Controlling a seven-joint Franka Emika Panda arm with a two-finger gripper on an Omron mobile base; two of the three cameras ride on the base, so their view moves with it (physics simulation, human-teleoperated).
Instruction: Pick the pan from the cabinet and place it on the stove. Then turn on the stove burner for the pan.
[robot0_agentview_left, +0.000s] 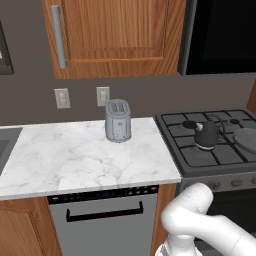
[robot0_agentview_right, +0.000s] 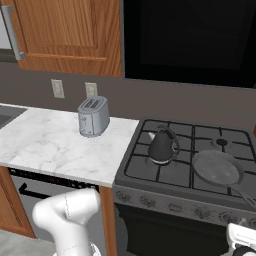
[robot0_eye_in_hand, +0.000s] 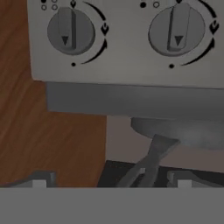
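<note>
The pan (robot0_agentview_right: 217, 169) lies on the front right burner of the stove (robot0_agentview_right: 145, 172), its long handle pointing toward the front right. In the left base view only the pan's (robot0_agentview_left: 247, 140) edge shows on the stove (robot0_agentview_left: 197, 161). The hand view is rolled over. Two round knobs (robot0_eye_in_hand: 71, 30) (robot0_eye_in_hand: 176, 30) on the stove's front panel sit at its top, with the pan (robot0_eye_in_hand: 179, 131) and its handle (robot0_eye_in_hand: 151, 159) below them. My gripper (robot0_eye_in_hand: 111, 181) is open and holds nothing, close in front of those knobs. The cabinet (robot0_agentview_left: 115, 35) (robot0_agentview_right: 65, 30) is shut.
A small black kettle (robot0_agentview_left: 206, 135) (robot0_agentview_right: 162, 146) stands on the stove's front left burner. A grey toaster (robot0_agentview_left: 118, 121) (robot0_agentview_right: 93, 116) sits on the marble counter (robot0_agentview_left: 75, 160) beside the stove. A dishwasher (robot0_agentview_left: 102, 220) is under the counter. Wood panelling (robot0_eye_in_hand: 43, 131) borders the knob panel.
</note>
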